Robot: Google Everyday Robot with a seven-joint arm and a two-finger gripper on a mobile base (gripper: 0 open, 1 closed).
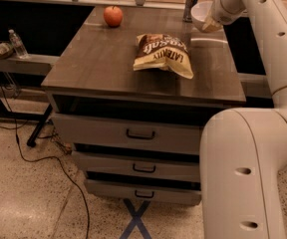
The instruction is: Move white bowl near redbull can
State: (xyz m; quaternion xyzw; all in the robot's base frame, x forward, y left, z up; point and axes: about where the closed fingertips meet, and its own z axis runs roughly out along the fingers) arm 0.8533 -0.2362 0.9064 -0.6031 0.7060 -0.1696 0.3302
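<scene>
Nearest the camera, the robot's pale arm (pixel 243 163) fills the right foreground and rises past the right edge of the bench (pixel 98 68), whose three drawers (pixel 133 133) face forward below the front edge. On the top, about midway and toward the right, lies a chip bag (pixel 163 54), flat and well apart from everything behind it. Farther back, a red apple (pixel 113 16) sits near the far left corner. Along the far edge toward the right corner stands the redbull can (pixel 189 5), upright, and just beside it on its right is the white bowl (pixel 198 14), with only its left rim and side showing. The end effector (pixel 211 24) is right against the bowl at that far right corner, covering its right side; whether it is clamped on the bowl or apart I cannot tell, nor whether the bowl rests on the bench or is raised off it. By my reading the bowl is already close to the can, so the main risk is contact: the can is slim and tall, and a small leftward nudge from the bowl or the wrist could topple it. A careless release could also let the bowl slide off the nearby edges.
</scene>
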